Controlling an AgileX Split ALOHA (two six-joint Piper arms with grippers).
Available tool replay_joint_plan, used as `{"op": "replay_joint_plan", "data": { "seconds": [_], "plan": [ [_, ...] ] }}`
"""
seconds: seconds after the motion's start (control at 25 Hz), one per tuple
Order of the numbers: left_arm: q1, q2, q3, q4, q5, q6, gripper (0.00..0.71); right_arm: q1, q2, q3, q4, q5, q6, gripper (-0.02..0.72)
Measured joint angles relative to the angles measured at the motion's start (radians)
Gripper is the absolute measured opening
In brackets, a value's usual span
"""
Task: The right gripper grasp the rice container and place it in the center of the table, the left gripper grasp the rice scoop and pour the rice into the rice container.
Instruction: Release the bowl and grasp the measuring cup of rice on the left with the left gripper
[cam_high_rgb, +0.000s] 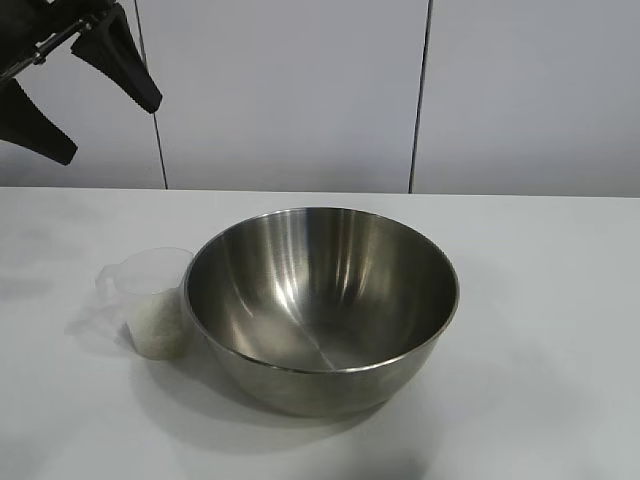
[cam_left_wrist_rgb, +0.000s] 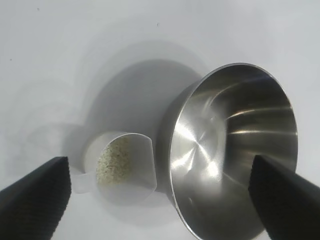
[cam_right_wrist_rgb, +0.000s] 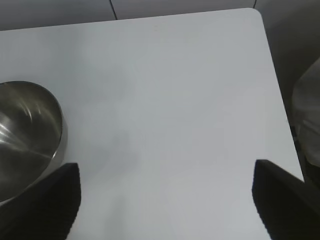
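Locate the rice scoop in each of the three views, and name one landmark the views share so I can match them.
Exterior view: the rice scoop stands on the table at left of centre, against the rice container.
Left wrist view: the scoop sits low in the picture, rice visible inside, beside the container.
Right wrist view: not in it.
Shared landmark: the steel rice container, seen in all three.

The rice container (cam_high_rgb: 322, 305) touches the rice scoop (cam_high_rgb: 152, 303), blocking that side; table (cam_high_rgb: 540, 300) elsewhere bare.
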Motion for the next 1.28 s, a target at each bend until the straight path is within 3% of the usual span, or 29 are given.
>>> {"op": "replay_joint_plan", "data": {
  "seconds": [0.2,1.04,1.28],
  "plan": [
    [0.000,0.000,0.000,0.000,0.000,0.000,0.695,0.000,-0.219,0.139,-0.006,-0.023,0.000,0.637],
    [0.000,0.000,0.000,0.000,-0.013,0.000,0.695,0.002,-0.228,0.167,-0.017,-0.059,0.000,0.629],
    [0.000,0.000,-0.009,-0.023,-0.099,0.002,0.695,0.002,-0.228,0.167,-0.017,-0.059,0.000,0.629]
  ]
}}
